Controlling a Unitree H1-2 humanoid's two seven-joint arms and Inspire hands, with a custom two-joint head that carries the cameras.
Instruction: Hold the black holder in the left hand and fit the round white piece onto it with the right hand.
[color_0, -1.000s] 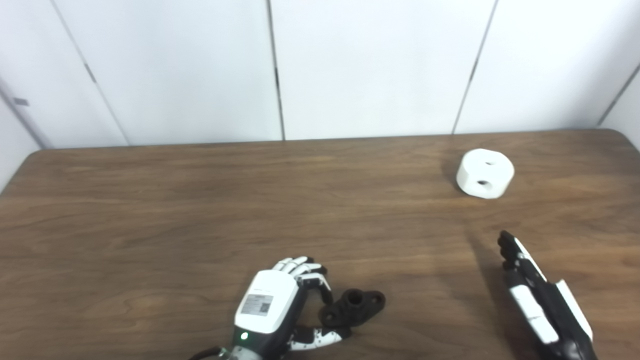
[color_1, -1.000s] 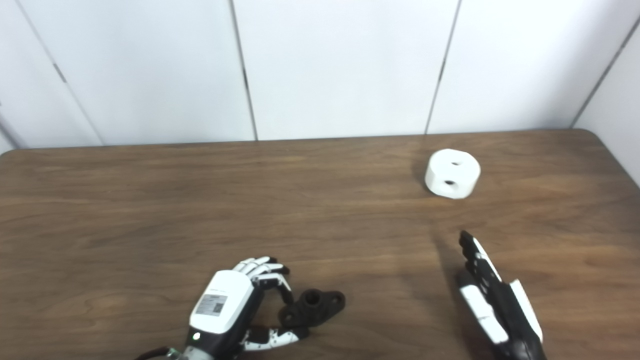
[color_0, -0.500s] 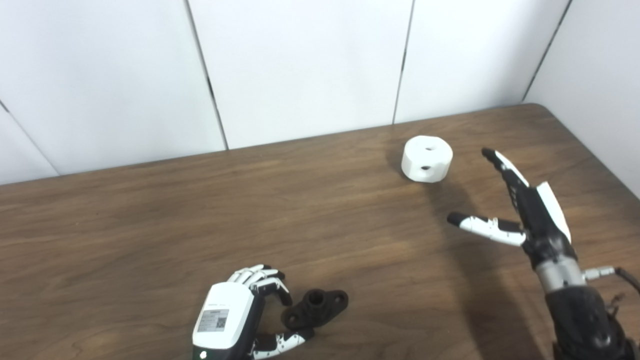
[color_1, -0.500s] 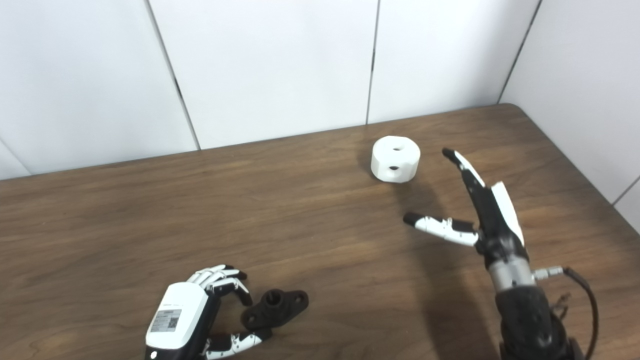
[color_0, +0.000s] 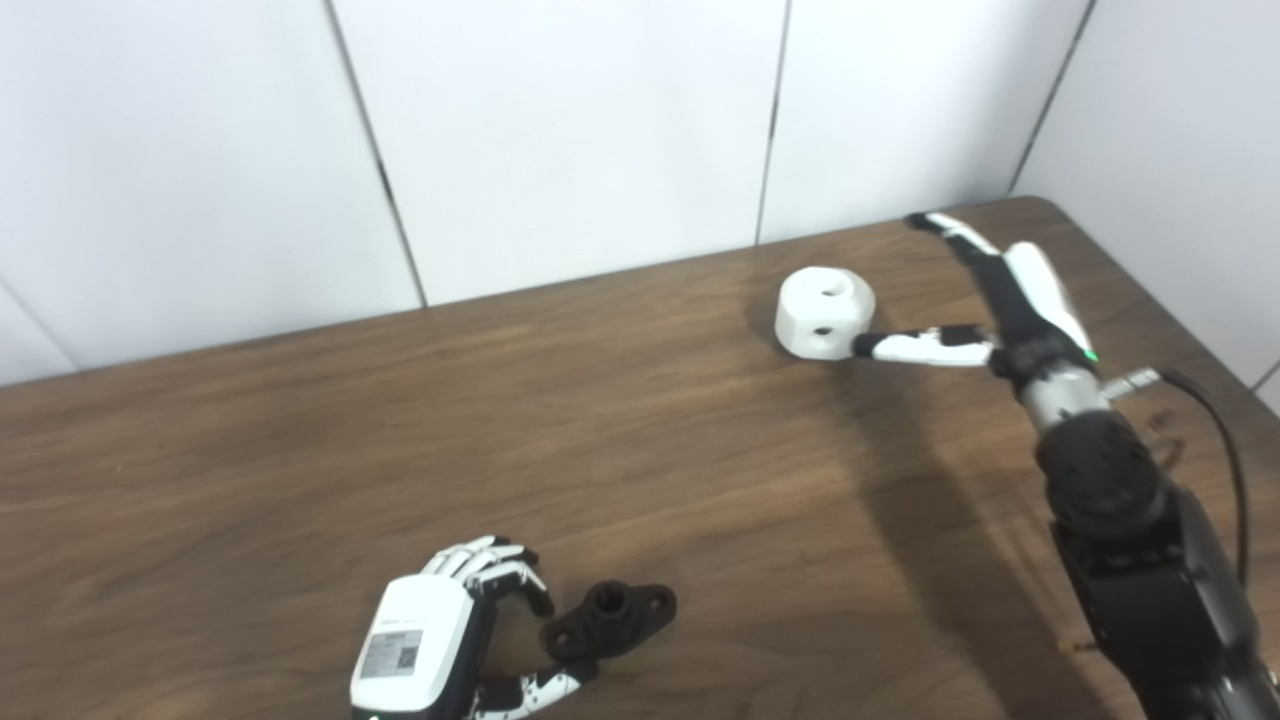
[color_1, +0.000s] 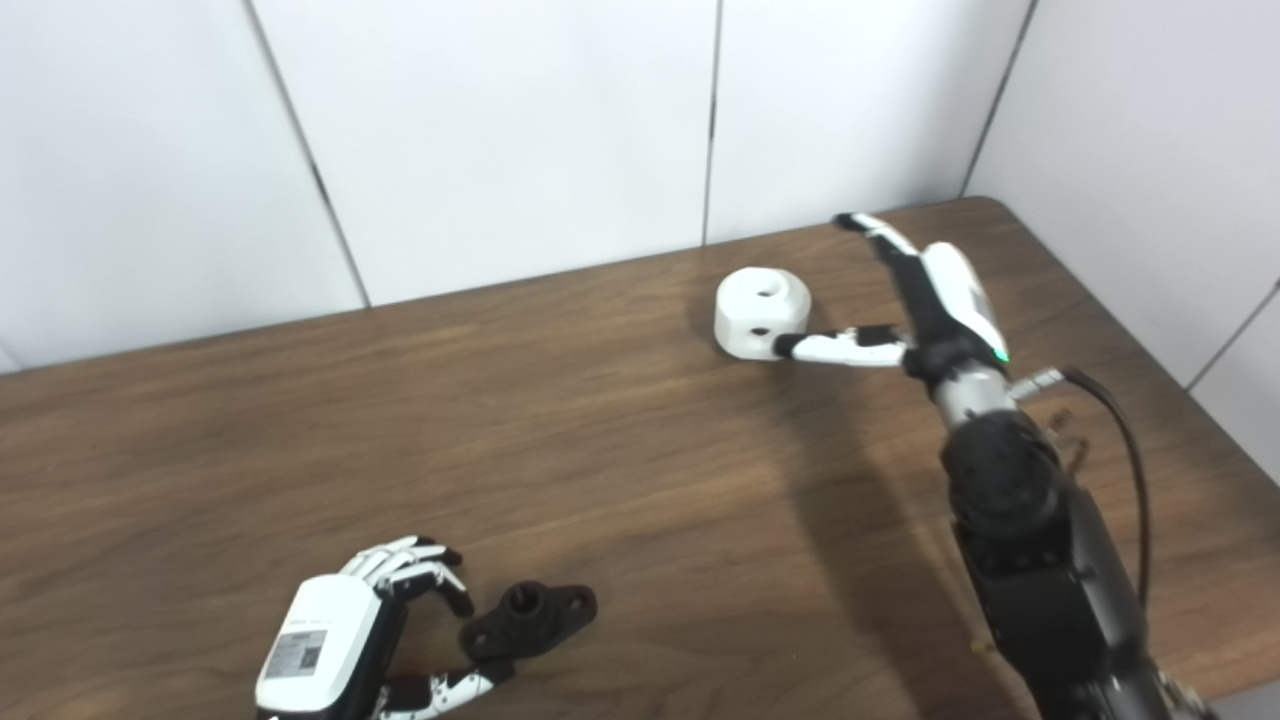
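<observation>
The right hand (color_0: 1005, 300) is spread open and holds nothing; its thumb tip is still above and short of the round white piece (color_0: 824, 311) at the 1 o'clock area of the bench (color_0: 300, 430). The left hand (color_0: 440, 640), fingers curled but apart, brackets the black holder (color_0: 610, 620) at 6 o'clock without gripping it.

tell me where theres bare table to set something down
Free: the wide middle of the table between the black holder and the round white piece, and the whole left side. Crowded: the far right corner around the right hand, and the near edge by the left hand.
</observation>
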